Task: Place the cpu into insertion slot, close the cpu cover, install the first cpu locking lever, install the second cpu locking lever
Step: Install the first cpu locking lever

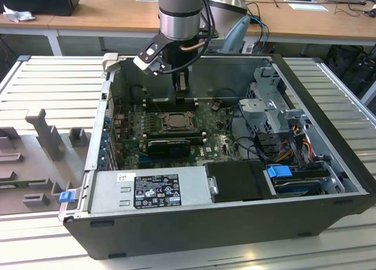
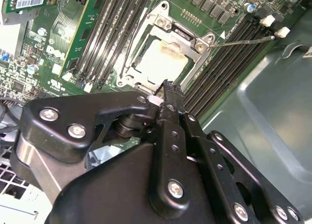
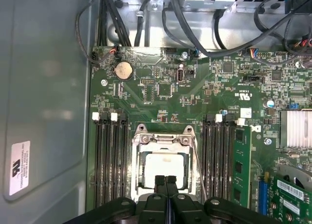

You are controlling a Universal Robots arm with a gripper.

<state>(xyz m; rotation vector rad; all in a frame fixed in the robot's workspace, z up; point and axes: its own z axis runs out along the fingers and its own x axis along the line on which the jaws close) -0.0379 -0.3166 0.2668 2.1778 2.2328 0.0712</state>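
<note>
white printed label (image 3: 19, 168) on the case wall. cpu (image 3: 165, 166) sits in the slot (image 1: 175, 122) under the lowered cover (image 3: 138, 158). the gripper (image 3: 165, 179), fingers pressed together and empty, is just over the cpu's edge.

silver-grey arm (image 1: 181, 14); black gripper (image 3: 165, 181), silver screws (image 2: 175, 188)

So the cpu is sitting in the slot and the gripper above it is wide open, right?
No, the gripper is shut: the first wrist view shows its fingertips pressed together above the cpu, which does sit in the insertion slot.
</note>
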